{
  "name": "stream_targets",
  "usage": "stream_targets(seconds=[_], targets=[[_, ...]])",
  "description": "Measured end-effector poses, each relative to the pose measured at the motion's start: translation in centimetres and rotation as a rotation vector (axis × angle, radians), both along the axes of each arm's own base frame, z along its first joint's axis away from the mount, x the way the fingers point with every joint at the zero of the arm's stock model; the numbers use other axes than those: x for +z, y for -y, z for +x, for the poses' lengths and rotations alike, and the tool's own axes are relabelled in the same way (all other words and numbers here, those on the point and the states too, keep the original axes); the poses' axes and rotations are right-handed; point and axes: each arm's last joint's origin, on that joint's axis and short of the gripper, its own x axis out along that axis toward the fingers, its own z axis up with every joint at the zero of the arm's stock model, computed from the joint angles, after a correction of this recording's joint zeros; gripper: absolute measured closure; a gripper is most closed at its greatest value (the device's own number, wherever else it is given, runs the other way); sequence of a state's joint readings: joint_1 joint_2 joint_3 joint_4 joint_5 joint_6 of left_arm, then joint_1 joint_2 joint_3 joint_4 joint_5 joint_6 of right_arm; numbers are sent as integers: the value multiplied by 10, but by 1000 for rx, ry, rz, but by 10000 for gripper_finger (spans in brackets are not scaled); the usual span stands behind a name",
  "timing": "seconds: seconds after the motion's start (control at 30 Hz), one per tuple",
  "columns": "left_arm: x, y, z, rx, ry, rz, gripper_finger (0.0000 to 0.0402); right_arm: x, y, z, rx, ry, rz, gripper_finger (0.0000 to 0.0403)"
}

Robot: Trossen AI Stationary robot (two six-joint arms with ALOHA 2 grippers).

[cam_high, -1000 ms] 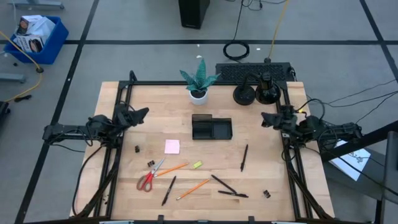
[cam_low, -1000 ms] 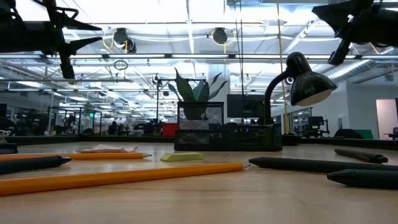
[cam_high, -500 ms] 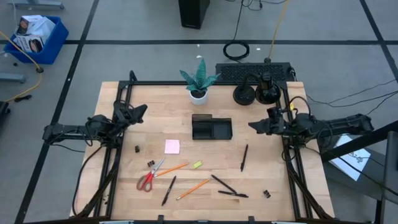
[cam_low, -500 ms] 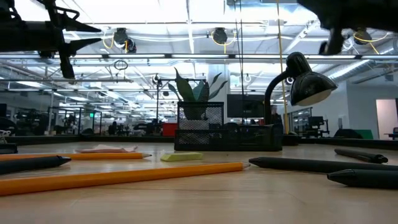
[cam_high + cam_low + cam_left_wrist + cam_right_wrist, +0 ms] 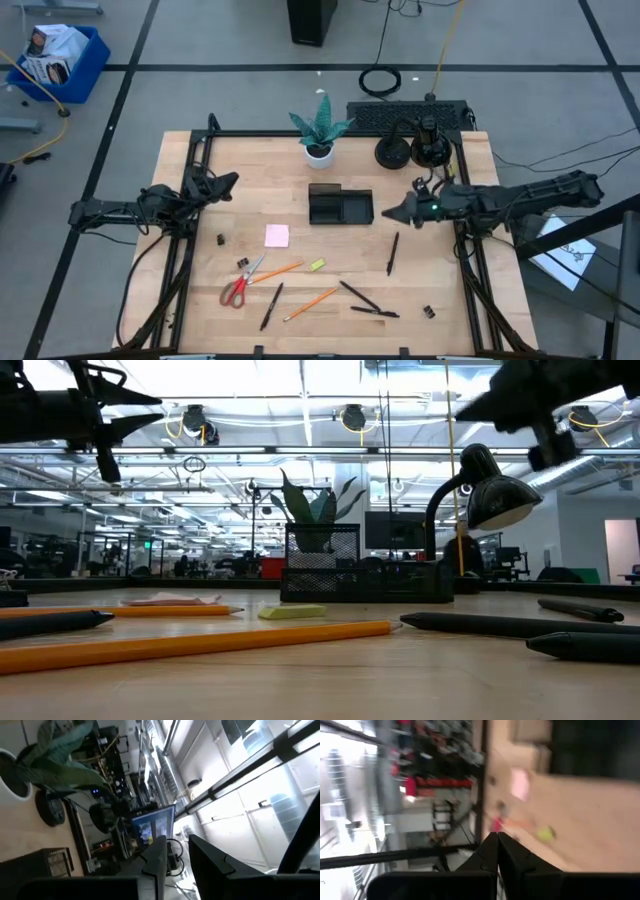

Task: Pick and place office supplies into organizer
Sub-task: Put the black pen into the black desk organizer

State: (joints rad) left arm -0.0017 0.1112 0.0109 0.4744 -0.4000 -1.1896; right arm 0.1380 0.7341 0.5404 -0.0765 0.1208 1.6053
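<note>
The black organizer [image 5: 340,206] stands at the table's middle, seen as a mesh box [image 5: 322,575] in the low view. Near of it lie the pink sticky pad [image 5: 277,235], red-handled scissors [image 5: 240,284], two orange pencils [image 5: 275,272] [image 5: 310,303], a yellow-green highlighter [image 5: 317,265], several black pens [image 5: 393,253] [image 5: 271,305] [image 5: 360,296] and small binder clips [image 5: 221,240] [image 5: 428,312]. My right gripper [image 5: 388,214] hovers just right of the organizer, shut [image 5: 497,845], holding nothing. My left gripper [image 5: 225,182] waits raised at the left side, slightly open [image 5: 177,857].
A potted plant [image 5: 320,130] stands at the far edge behind the organizer. The round black base and head of a desk lamp [image 5: 485,495] sit at the far right corner, with a keyboard [image 5: 405,115] beyond the table. Black frame rails run along both sides.
My right arm has stretched out from the table's right edge toward the middle, bringing its gripper close to the organizer's right side. The supplies have stayed where they lay.
</note>
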Motion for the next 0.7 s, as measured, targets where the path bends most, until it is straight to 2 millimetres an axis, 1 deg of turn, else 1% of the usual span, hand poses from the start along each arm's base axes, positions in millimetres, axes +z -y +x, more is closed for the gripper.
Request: stream_targets(seconds=[0.17,0.23,0.3,0.37,0.43,0.5,0.57,0.63,0.7], targets=[[0,1,0,-18,-12,27,316,-20,-10,-1,88,-221,203,402],[0,1,1,-24,-20,45,316,-21,-13,-1,80,-235,240,402],[-1,1,1,-32,-23,50,316,-16,-14,1,40,-211,220,402],[-1,2,1,-46,-26,58,316,-2,-13,7,-12,-137,147,403],[-2,2,2,-62,-42,64,316,23,-11,16,-51,-45,43,403],[-3,2,2,-68,-52,64,316,46,-8,22,-59,-16,-64,403],[-4,2,2,-69,-58,59,316,59,-7,24,-57,-85,-155,403],[-5,2,3,-69,-64,55,316,70,-6,24,-53,-181,-197,403],[-4,2,2,-69,-61,52,316,84,-8,24,-50,-241,-220,403]])
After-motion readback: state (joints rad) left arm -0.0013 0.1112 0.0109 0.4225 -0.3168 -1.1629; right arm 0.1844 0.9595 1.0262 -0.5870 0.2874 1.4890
